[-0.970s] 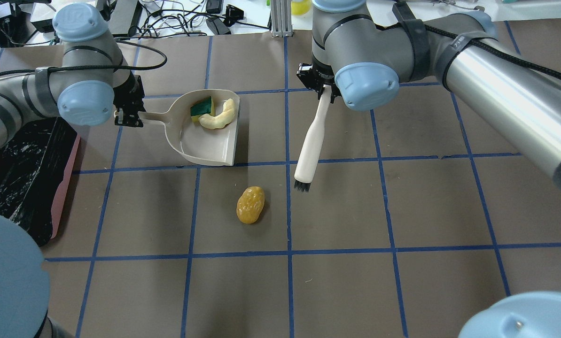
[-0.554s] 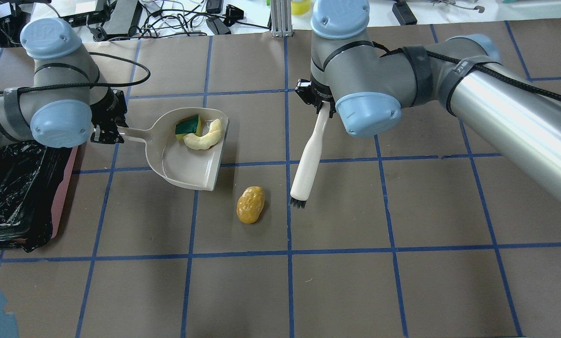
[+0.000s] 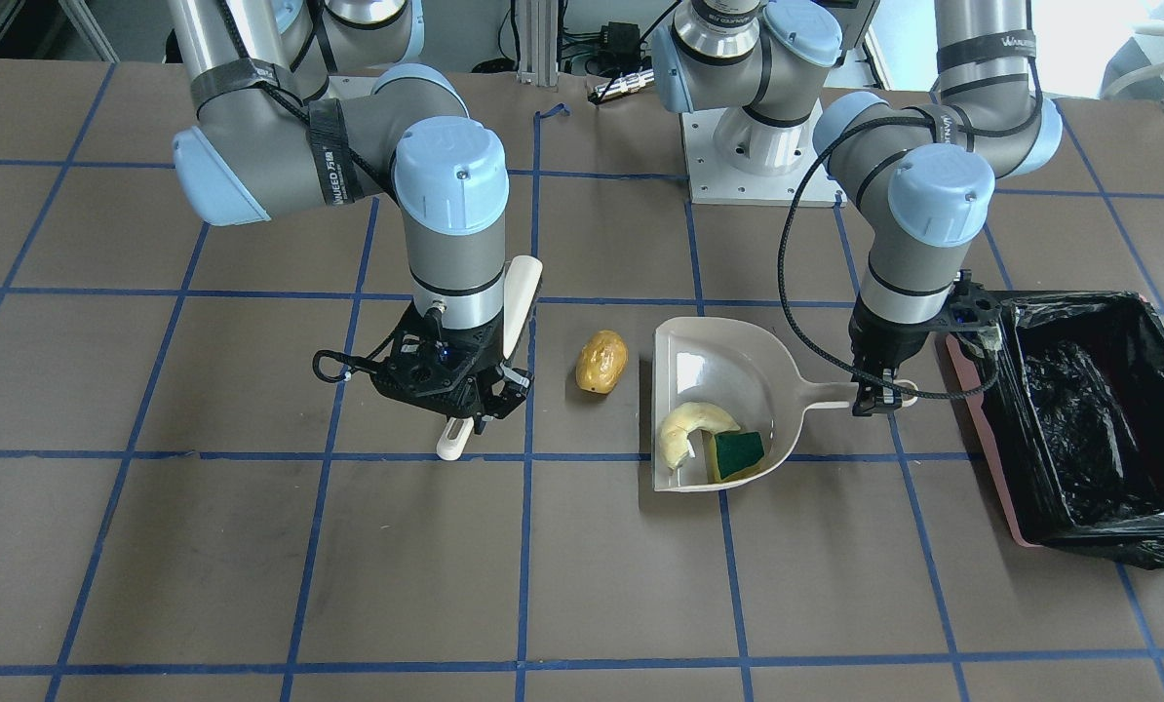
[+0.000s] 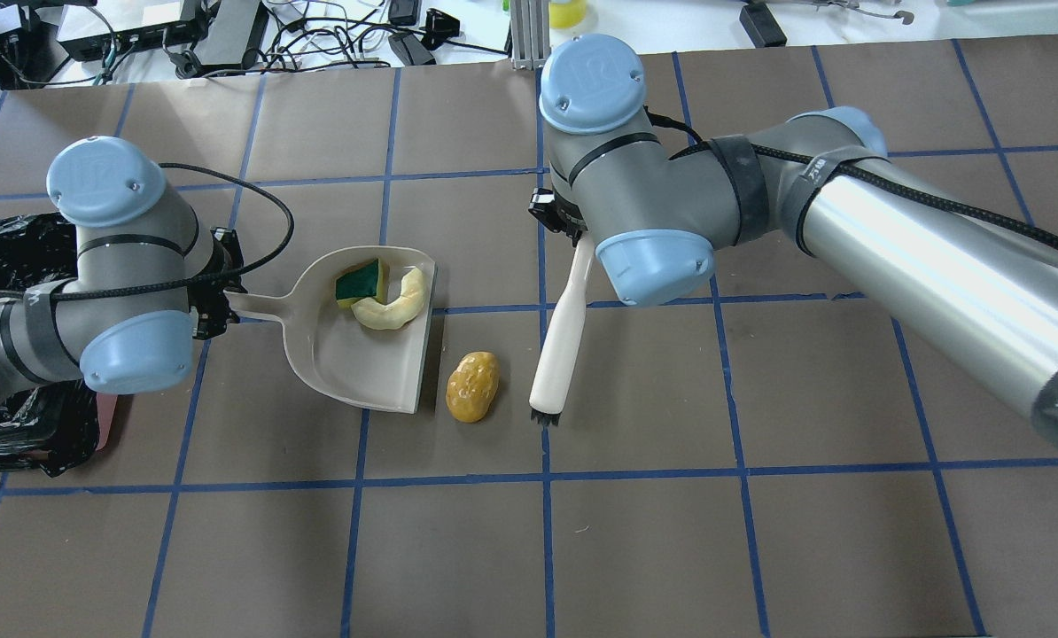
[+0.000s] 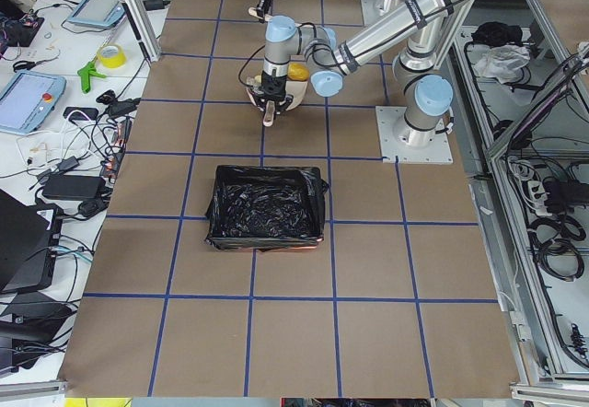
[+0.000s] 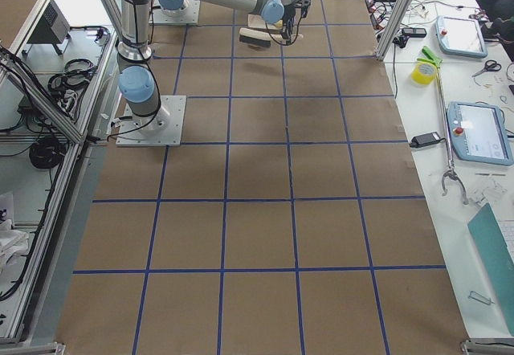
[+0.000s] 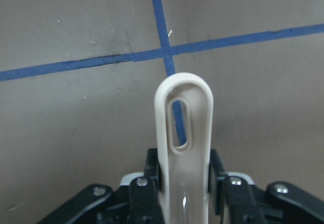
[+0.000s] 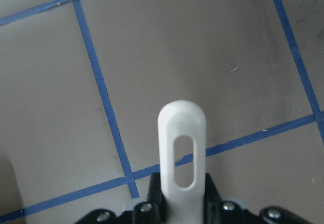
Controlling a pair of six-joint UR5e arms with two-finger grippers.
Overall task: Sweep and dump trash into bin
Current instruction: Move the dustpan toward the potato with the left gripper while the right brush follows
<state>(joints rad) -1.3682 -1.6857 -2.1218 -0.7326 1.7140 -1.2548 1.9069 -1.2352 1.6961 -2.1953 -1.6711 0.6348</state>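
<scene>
The beige dustpan [image 4: 361, 372] is held just above the table, and my left gripper [image 4: 216, 299] is shut on its handle [image 7: 183, 133]. Two pieces of trash rest inside it: a green-topped sponge wedge [image 4: 358, 282] and a pale yellow crescent [image 4: 396, 303]. A tan potato-like lump [image 4: 472, 386] sits on the table just outside the pan's open edge. My right gripper [image 4: 571, 232] is shut on a white brush [image 4: 562, 341], whose black bristles [image 4: 544, 415] hang above the table just right of the lump. The bin [image 3: 1089, 419], pink-sided with a black bag, stands beyond the left arm.
Blue tape lines divide the brown table [image 4: 635, 532] into squares. Cables and electronics [image 4: 316, 35] crowd the far edge. In the overhead view my left arm [image 4: 112, 292] covers much of the bin. The arms' base plate [image 3: 753, 156] sits at the robot's side of the table.
The left arm has drawn the dustpan nearer, so its open edge now lies beside the lump. The right arm has carried the brush nearer and left, close to the lump.
</scene>
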